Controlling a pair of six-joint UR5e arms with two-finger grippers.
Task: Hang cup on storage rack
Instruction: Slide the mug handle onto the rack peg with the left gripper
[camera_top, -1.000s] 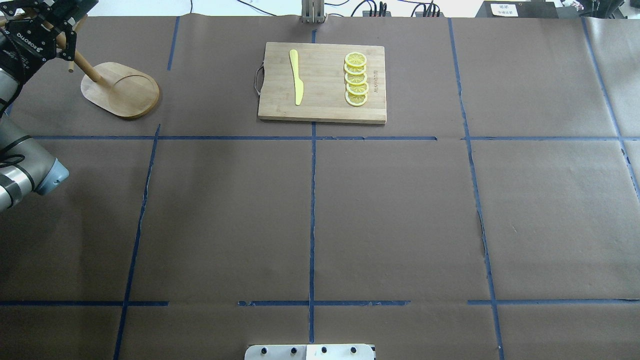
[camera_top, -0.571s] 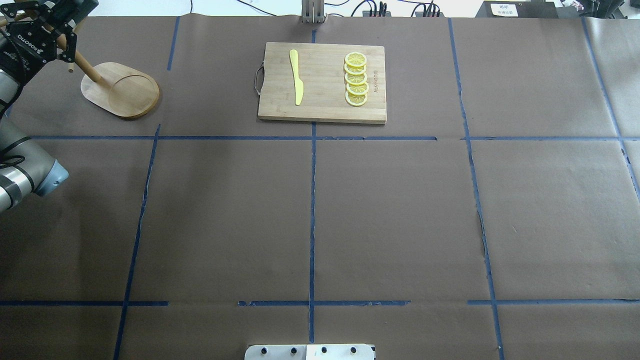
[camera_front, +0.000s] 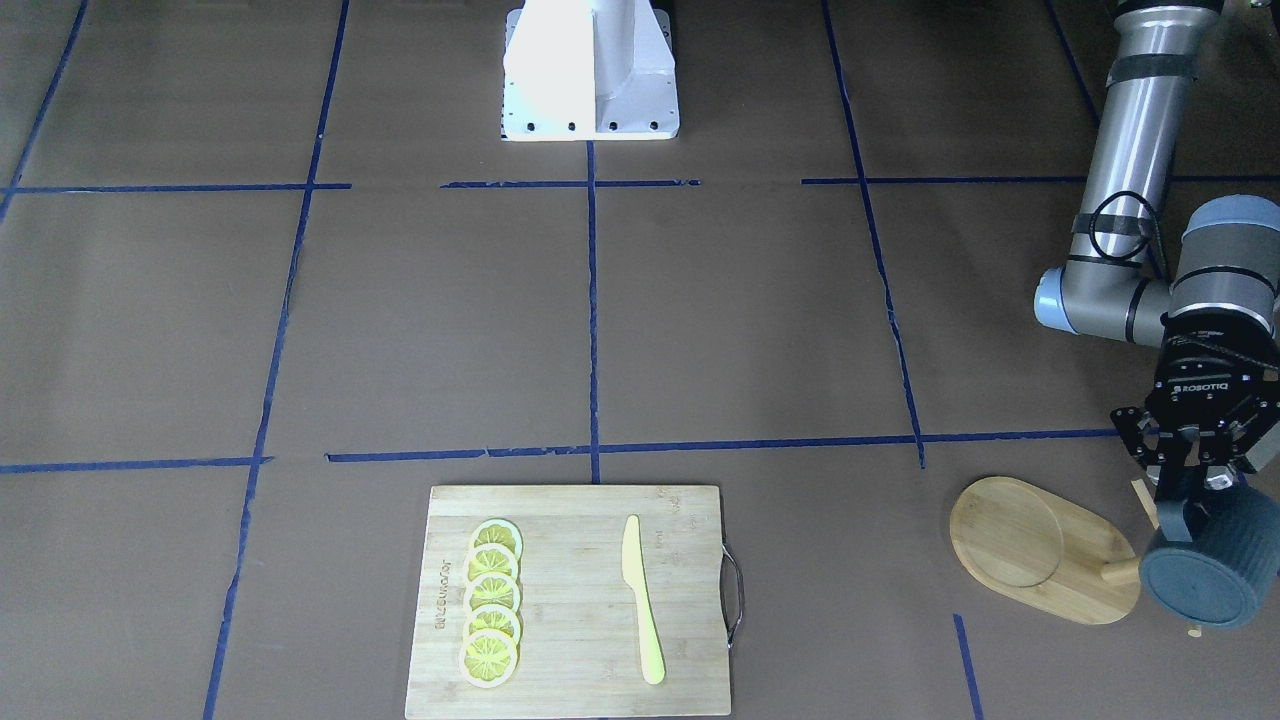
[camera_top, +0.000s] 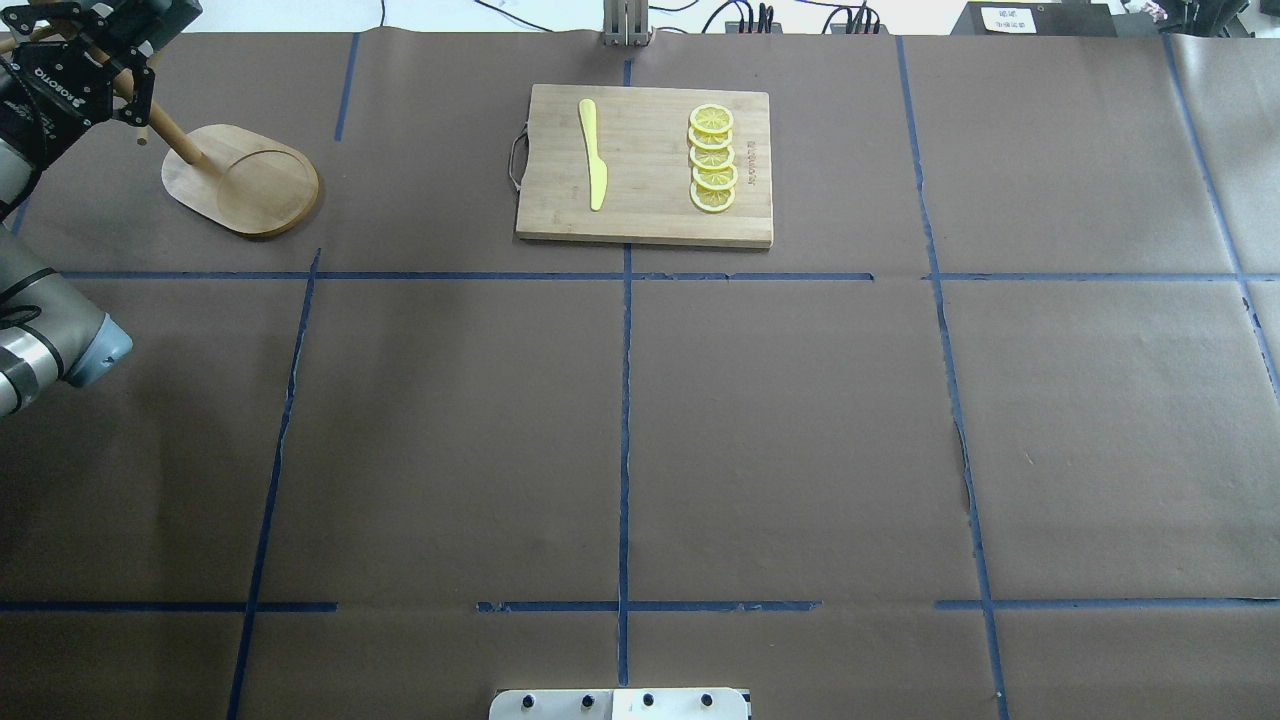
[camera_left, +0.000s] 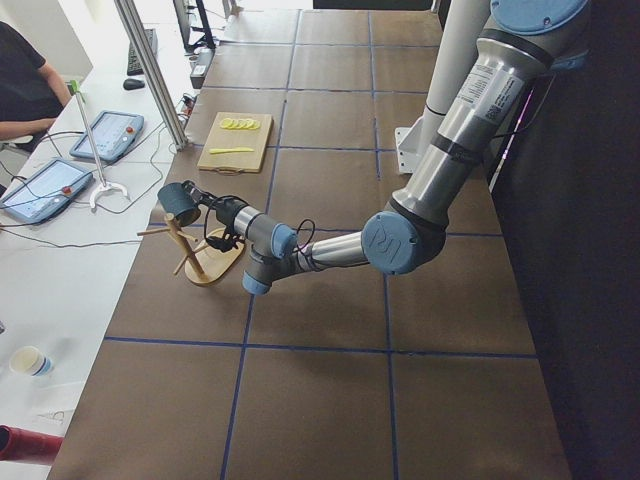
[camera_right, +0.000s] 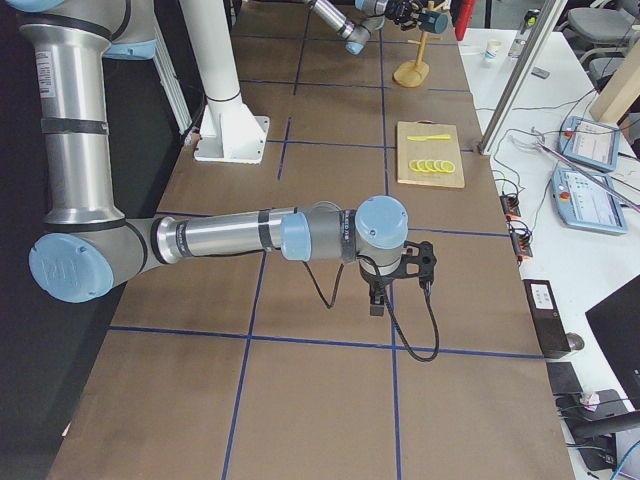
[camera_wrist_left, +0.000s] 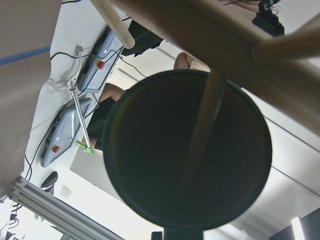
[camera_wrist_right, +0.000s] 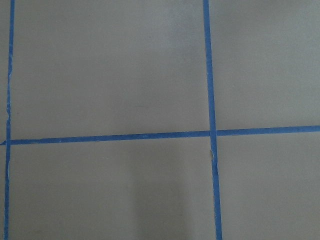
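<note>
Cup (camera_front: 1205, 570): a dark blue-grey ribbed mug, on its side in the air, above the post end of the rack. Its bottom faces the front camera.
Left gripper (camera_front: 1192, 488): its 2 fingers are drawn close together on the upper edge of the cup and hold it. The cup sits directly beyond the fingertips, touching them.
Rack (camera_front: 1040, 550): a light wooden mug tree with a flat oval base, standing on the bench.
Peg (camera_wrist_left: 202, 125): 1 thin wooden dowel crosses the dark mouth of the cup in the left wrist view. I cannot tell if they touch.
Right gripper (camera_right: 377, 303): high over the bench, well apart from the cup. It is fully open.
Bench (camera_top: 800, 420): brown paper with blue tape lines.
Cutting board (camera_top: 650, 200): rectangular bamboo, carrying 5 lemon slices (camera_top: 712, 158) and 1 yellow knife (camera_top: 594, 155), well apart from the rack.
</note>
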